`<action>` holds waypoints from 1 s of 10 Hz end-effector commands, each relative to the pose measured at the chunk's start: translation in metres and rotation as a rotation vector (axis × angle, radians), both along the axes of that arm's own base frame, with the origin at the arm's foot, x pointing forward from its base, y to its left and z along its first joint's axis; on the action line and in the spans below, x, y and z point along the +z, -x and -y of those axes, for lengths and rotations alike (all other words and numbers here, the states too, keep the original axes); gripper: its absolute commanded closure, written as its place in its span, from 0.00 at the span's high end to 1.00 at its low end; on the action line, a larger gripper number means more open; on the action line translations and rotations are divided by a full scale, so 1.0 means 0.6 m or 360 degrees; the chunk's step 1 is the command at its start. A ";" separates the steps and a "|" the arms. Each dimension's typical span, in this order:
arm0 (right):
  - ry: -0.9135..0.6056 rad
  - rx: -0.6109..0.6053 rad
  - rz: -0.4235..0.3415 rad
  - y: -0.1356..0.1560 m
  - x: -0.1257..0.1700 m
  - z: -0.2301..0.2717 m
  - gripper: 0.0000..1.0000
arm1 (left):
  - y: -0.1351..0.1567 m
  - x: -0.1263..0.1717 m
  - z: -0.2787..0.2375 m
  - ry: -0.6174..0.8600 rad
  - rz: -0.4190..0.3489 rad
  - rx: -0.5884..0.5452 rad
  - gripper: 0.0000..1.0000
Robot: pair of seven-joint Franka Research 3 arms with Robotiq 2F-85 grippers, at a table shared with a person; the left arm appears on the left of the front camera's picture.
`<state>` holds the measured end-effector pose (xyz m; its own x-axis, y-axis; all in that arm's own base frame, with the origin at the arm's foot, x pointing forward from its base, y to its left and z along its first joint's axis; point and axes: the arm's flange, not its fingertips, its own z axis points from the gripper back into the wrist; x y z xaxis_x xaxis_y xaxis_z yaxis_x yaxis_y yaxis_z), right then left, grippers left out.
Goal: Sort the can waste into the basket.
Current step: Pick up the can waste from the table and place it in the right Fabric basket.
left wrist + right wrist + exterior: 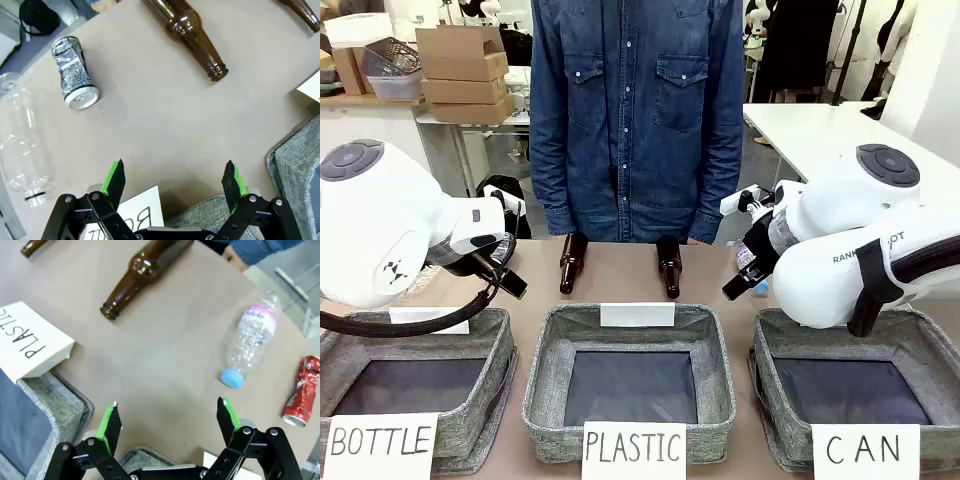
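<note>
The silver and black can (75,72) lies on its side on the table (165,115), near one table edge, its body crumpled at one end and its round pale end face intact at the other. The shiny red can (302,391), dented along its length, lies on the table close to another edge. The grey fabric basket (932,365) stands upright at the robot's right end of the table, dark lining exposed, with its white "CAN" sign (865,450) on the front wall.
</note>
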<state>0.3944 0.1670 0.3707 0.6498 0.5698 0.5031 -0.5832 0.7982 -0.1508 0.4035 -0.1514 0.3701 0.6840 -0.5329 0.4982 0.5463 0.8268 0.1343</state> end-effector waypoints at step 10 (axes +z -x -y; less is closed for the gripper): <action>0.0000 0.0000 0.0000 0.000 0.000 0.000 1.00 | 0.000 0.000 0.000 0.0000 0.0000 0.0000 1.00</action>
